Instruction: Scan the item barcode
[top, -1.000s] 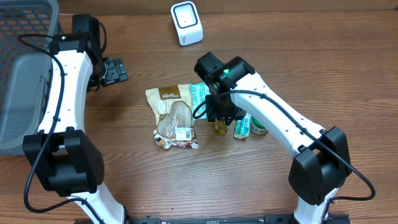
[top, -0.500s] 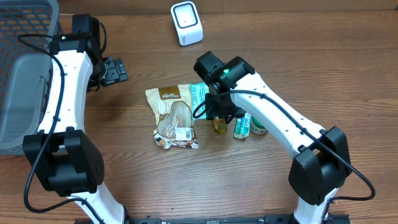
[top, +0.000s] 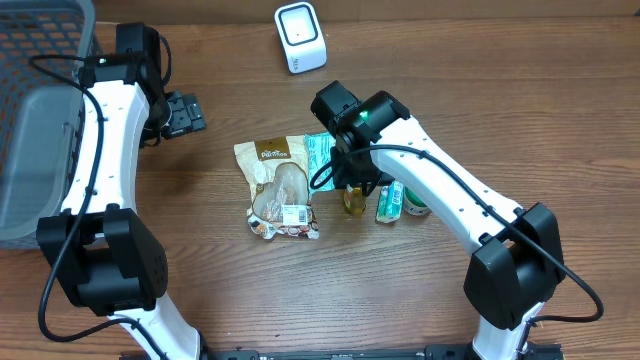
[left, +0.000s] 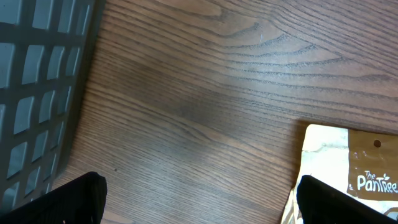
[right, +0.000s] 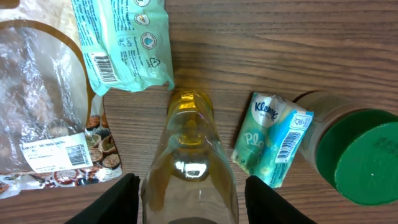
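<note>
Checkout trial: the right gripper (right: 191, 196) straddles a clear bottle (right: 189, 143) of yellow liquid near the middle of the wooden table (top: 480, 90). One of its fingers (right: 121, 199) stands close against each side of the bottle, but it cannot be told whether they actually press it.

From overhead, a good part of the bottle shows under the arm. It is well apart from the white scanner (top: 300, 37), which stands at the table's far edge.

The right wrist camera shows what lies around the bottle. A pale green packet (right: 121, 46) bearing a barcode lies just beyond it. A tissue pack (right: 272, 140) lies to one side, just beside a green-lidded jar (right: 360, 155). A snack bag (right: 43, 106) with a white label lies on the other side.

The left gripper (left: 199, 202) hangs with its jaws spread wide and nothing between them. Its own camera looks down on bare wood, with a grey basket (left: 37, 81) at one edge and a corner of the snack bag at the other. Only the overhead view places that basket at the table's left edge, beside the left arm.
</note>
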